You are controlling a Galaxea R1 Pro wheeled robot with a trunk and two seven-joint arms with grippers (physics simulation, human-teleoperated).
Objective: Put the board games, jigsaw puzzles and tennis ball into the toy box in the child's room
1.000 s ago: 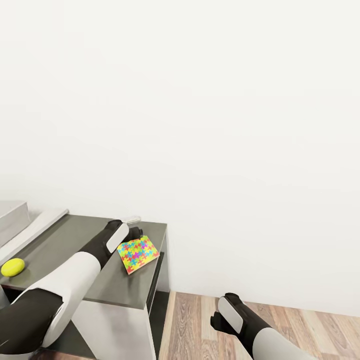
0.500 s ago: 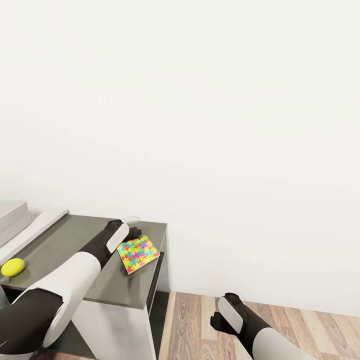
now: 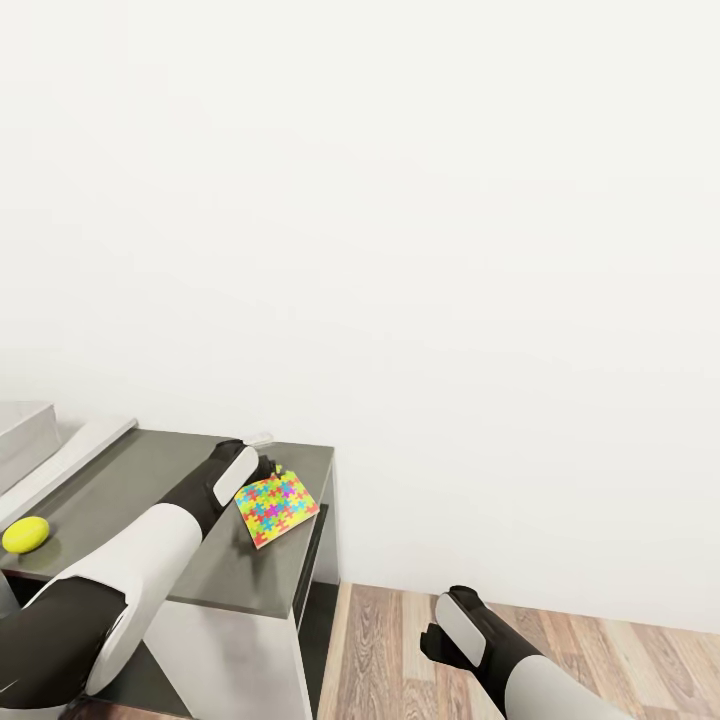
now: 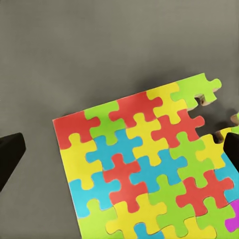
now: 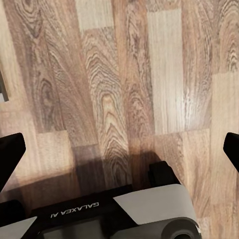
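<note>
Dark grey and matte, the desk [image 3: 120,480] stands against the white wall [image 3: 400,220] and serves as the landmark here. A jigsaw puzzle [image 3: 278,508] of red, yellow, blue and green pieces lies flat on the desk, near its right-hand end and well back from the front edge. In the left wrist view the jigsaw puzzle [image 4: 149,164] rests on the grey surface with a green corner piece partly loosened, a few gaps showing at that corner. The left hand [image 4: 119,149] hangs directly above the puzzle, its two dark fingertips [image 4: 10,154] spread wide apart at either side of the view and gripping nothing; from the head camera the left hand [image 3: 268,468] sits at the puzzle's far edge. A tennis ball [image 3: 25,535] lies on the desk toward its left end, well apart from the puzzle. Beyond the ball, at the desk's far left, a pale grey slanted panel [image 3: 60,455] rises. The right hand [image 5: 119,154] is off the desk to its right, low over the wooden floor [image 5: 119,74], its fingertips [image 5: 11,149] spread wide and empty, with part of the robot's base [image 5: 124,209] below.
</note>
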